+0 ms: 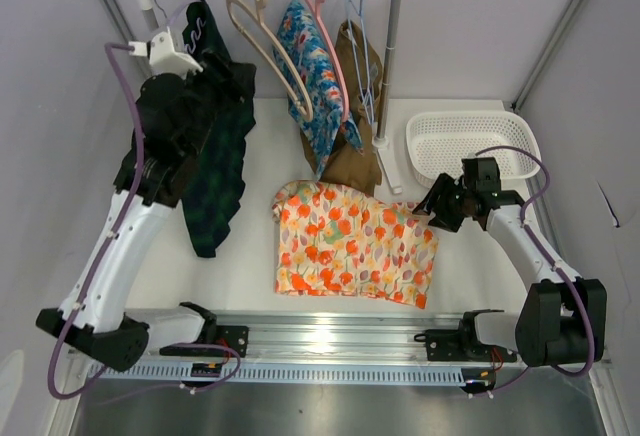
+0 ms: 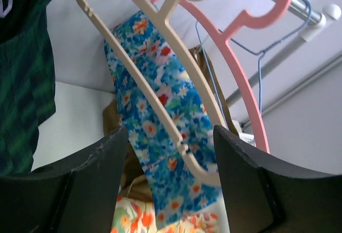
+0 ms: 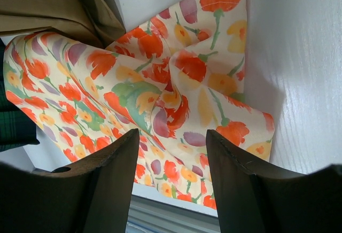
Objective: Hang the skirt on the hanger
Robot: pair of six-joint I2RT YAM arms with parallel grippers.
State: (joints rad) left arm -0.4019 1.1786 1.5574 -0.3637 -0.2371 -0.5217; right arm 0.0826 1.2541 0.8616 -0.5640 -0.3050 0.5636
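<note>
Skirt [image 1: 355, 246] lies flat — right pincer [image 1: 430, 206] spread at its corner.

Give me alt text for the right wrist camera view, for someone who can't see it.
An orange floral skirt lies rumpled on a white table, just beyond the open right gripper. A brown garment fills the upper left corner.

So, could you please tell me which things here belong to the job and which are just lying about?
Job: orange floral skirt, empty beige hanger.
Lying about: green plaid garment, blue floral garment, brown garment, white basket.
</note>
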